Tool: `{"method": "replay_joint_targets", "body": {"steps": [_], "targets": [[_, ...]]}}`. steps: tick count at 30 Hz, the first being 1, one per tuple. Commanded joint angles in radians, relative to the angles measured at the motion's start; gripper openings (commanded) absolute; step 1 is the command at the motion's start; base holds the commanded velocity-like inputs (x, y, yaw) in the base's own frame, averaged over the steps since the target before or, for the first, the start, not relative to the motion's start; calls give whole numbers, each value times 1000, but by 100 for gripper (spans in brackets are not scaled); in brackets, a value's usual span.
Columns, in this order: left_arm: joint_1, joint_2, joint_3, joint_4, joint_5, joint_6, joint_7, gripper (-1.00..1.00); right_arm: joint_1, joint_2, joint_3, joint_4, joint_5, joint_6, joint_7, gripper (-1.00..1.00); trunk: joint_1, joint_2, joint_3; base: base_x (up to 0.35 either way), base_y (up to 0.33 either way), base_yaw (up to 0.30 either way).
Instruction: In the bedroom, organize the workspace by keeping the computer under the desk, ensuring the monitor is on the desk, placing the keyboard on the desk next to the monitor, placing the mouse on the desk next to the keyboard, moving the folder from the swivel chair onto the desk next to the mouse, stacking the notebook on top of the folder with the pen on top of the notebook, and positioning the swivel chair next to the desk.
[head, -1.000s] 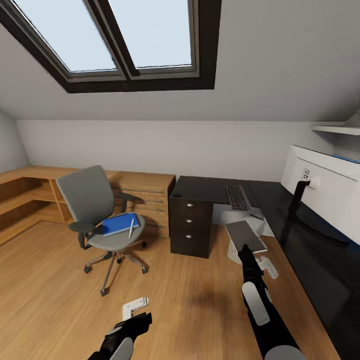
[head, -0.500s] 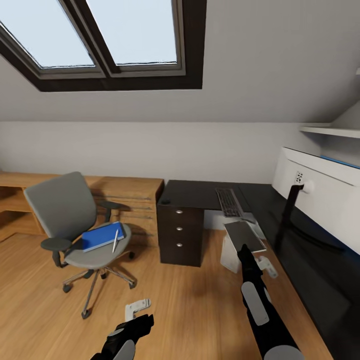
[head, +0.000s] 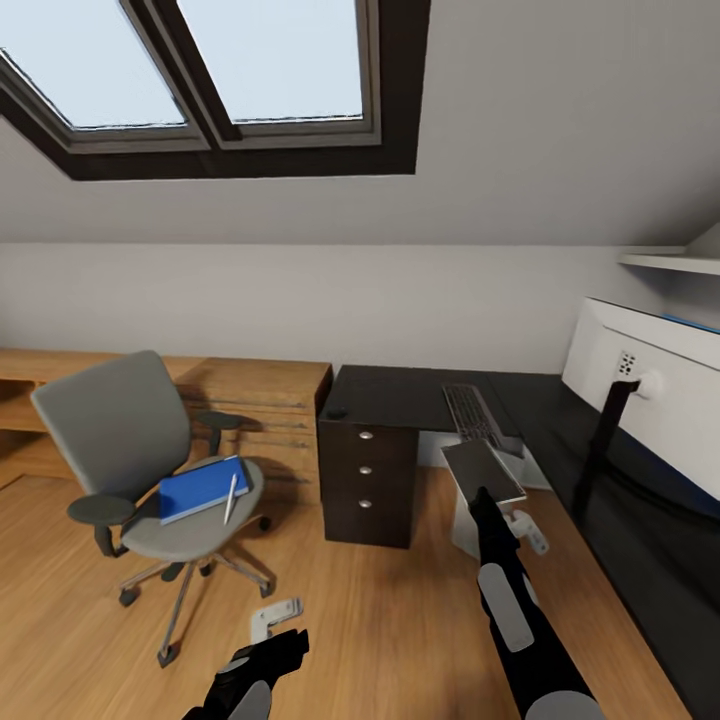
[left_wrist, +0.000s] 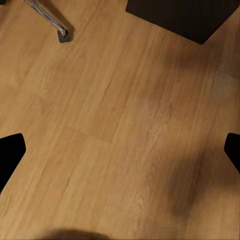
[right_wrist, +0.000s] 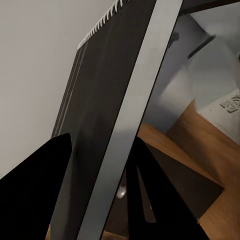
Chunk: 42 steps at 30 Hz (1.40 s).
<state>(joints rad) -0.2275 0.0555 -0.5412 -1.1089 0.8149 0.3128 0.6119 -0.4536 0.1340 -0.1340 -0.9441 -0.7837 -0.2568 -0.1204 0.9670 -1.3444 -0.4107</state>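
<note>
My right gripper (head: 489, 497) is shut on a grey spiral notebook (head: 484, 468), held up in front of the black desk (head: 400, 392); in the right wrist view the notebook (right_wrist: 115, 100) stands between my dark fingers (right_wrist: 35, 195). A blue folder (head: 202, 487) with a white pen (head: 231, 497) on it lies on the seat of the grey swivel chair (head: 110, 425). On the desk are the keyboard (head: 470, 412) and the white monitor (head: 660, 400). The white computer (head: 463, 527) stands under the desk. My left gripper (head: 272, 618) hangs open over the floor.
A dark drawer unit (head: 368, 480) carries the desk's left end. Low wooden shelving (head: 262, 400) runs along the back wall behind the chair. A chair castor (left_wrist: 62, 35) shows on the wooden floor (left_wrist: 120, 125) in the left wrist view. A white shelf (head: 670, 260) hangs above the monitor.
The whole picture has shifted, so the camera has moved; the chair now sits further left in view. Both arms hold the same pose, the notebook still gripped.
</note>
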Motion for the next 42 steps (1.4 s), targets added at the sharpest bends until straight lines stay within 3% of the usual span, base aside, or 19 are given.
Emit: {"method": "replay_joint_targets", "body": {"steps": [1, 12, 18, 22, 25, 26, 29, 30, 35, 37, 38, 39, 40, 42], "targets": [[-1, 1, -3, -2, 5, 2, 8, 100, -1, 1, 3, -1, -6, -2, -1, -100, 1, -1, -1, 299, 3, 0], [-1, 0, -15, -6, -16, 2, 8, 100, 1, 2, 51, -1, -8, -1, -1, -100, 1, -1, -1, 229, 1, 0], [-1, 2, -22, -109, -32, 2, 10, 100, 2, 4, 153, 0, -8, -3, 0, -100, 1, -1, -1, 29, 0, 0], [-1, 4, -18, -191, -33, 5, 12, 100, 3, 4, 191, -1, -8, -4, 1, -100, 1, -1, -1, 5, 0, 0], [-1, 5, -16, -244, -34, 7, 20, 100, 3, 4, 200, -1, -9, -4, 1, -100, 1, -1, -1, 2, 0, 0], [-1, 6, -16, -304, -34, 8, 36, 100, 3, 4, 206, -2, -9, -3, 1, -100, 1, -1, -1, 0, 0, 0], [-1, 13, -18, -356, -33, 9, 76, 100, 3, 4, 213, -2, -9, -3, 1, -100, 1, -1, -1, 0, 0, 0], [-1, 24, -23, -365, -29, 7, 126, 100, 3, 4, 218, -1, -9, -3, 1, -100, 1, -1, -1, 13, 9, 0], [-1, 31, -25, -361, -30, 6, 147, 100, 3, 5, 225, -1, -10, -1, -1, -100, 1, -1, -1, 179, 123, 0], [-1, 32, -25, -361, -31, 6, 148, 100, 3, 17, 226, -1, -11, -2, -1, -100, 1, -1, -1, 262, 189, 0], [-1, 32, -25, -361, -32, 6, 149, 100, 3, 34, 225, -1, -26, -2, -1, -100, 1, -1, -1, 267, 209, 0], [-1, 32, -25, -361, -32, 6, 149, 100, 3, 41, 224, -1, -131, -4, -1, -100, 1, -1, -1, 270, 221, 0], [-1, 32, -25, -361, -32, 6, 150, 100, 3, 41, 224, -1, -161, -4, -1, -100, 1, -1, -1, 270, 222, 0], [-1, 31, -25, -362, -33, 6, 150, 100, 3, 41, 225, -3, -291, -6, 3, -100, 1, -1, -1, 279, 199, 0]]}}
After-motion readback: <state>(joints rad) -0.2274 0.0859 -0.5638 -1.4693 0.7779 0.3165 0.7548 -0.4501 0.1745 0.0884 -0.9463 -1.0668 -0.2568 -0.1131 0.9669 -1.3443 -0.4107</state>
